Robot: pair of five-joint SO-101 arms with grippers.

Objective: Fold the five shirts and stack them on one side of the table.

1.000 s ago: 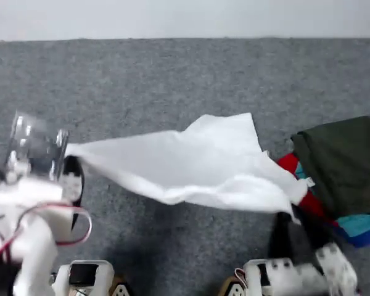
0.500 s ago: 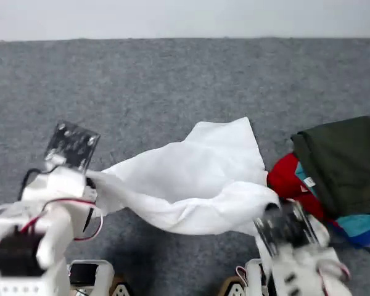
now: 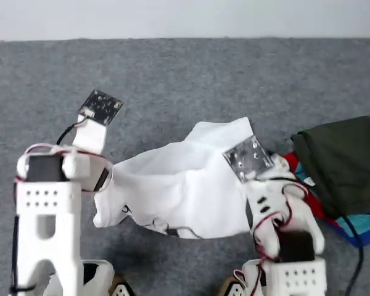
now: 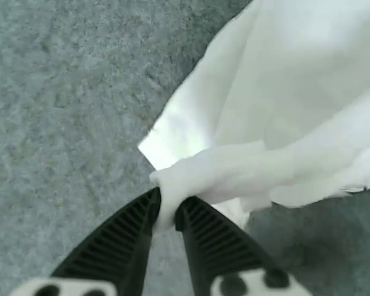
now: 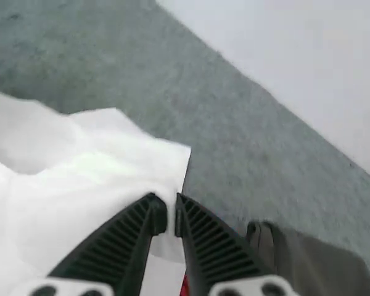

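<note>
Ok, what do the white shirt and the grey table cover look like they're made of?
The white shirt: thin soft cloth, probably cotton knit, matte; it drapes, creases and bunches where the left gripper pinches it. The table cover: grey, perhaps felt or short-pile carpet, matte, with fuzzy mottled grain.

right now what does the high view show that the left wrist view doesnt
High view: the left arm and right arm from above, and a pile on the right arm's side, with a green shirt on top of red cloth and blue cloth.
Left wrist view: up close, the left gripper shut on a bunched edge of the white shirt.
Both: the white shirt and the grey table.
</note>
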